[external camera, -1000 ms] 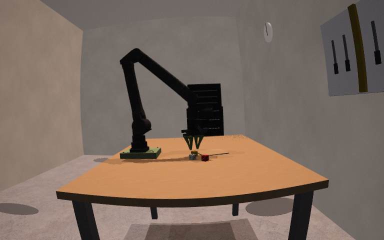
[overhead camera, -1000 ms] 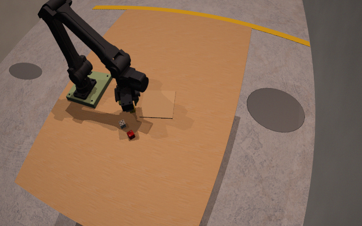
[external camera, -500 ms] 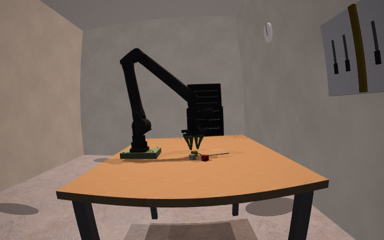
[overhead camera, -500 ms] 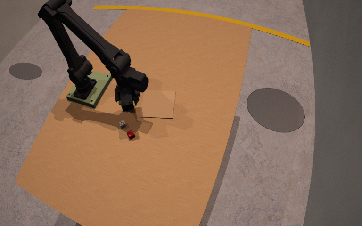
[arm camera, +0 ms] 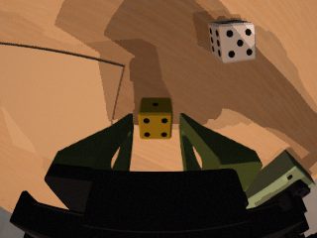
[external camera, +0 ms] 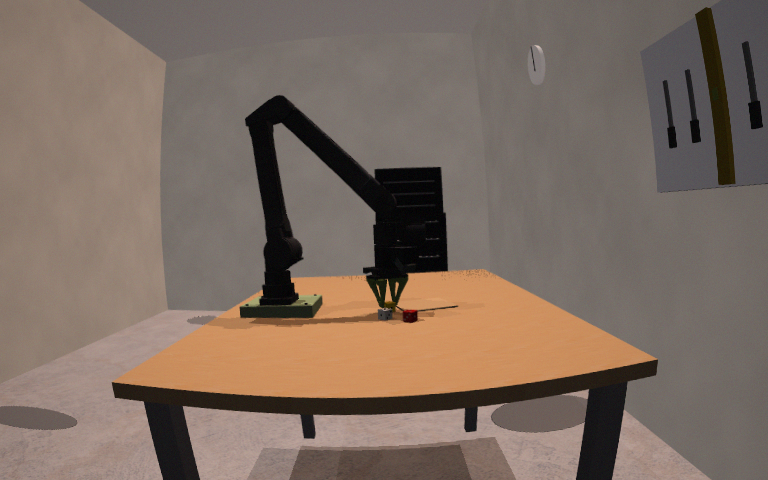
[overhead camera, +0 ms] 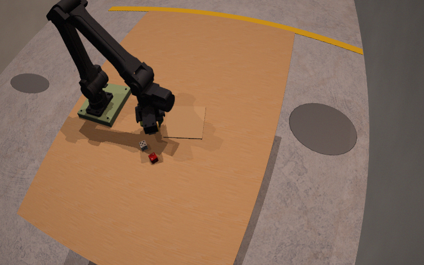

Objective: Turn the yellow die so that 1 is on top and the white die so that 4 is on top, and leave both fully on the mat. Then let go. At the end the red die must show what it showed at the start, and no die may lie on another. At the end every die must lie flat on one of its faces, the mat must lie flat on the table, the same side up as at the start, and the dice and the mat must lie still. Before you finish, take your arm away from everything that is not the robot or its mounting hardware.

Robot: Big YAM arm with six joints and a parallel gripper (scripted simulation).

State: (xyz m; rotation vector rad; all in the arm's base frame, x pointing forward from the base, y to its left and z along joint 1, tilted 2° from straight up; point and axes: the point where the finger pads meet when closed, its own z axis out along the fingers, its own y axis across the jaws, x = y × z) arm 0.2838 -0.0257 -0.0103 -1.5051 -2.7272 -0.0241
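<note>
Pincer: released; I hold 0 dice.
Yellow die: 4 up, near fingertips.
White die: 5 up, off mat.

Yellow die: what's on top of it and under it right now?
On top of the yellow die, nothing rests. Its underside is hidden, so the face and whatever surface lies beneath can't be seen.

Arm bent, gripper pointing down, fingers parted
</note>
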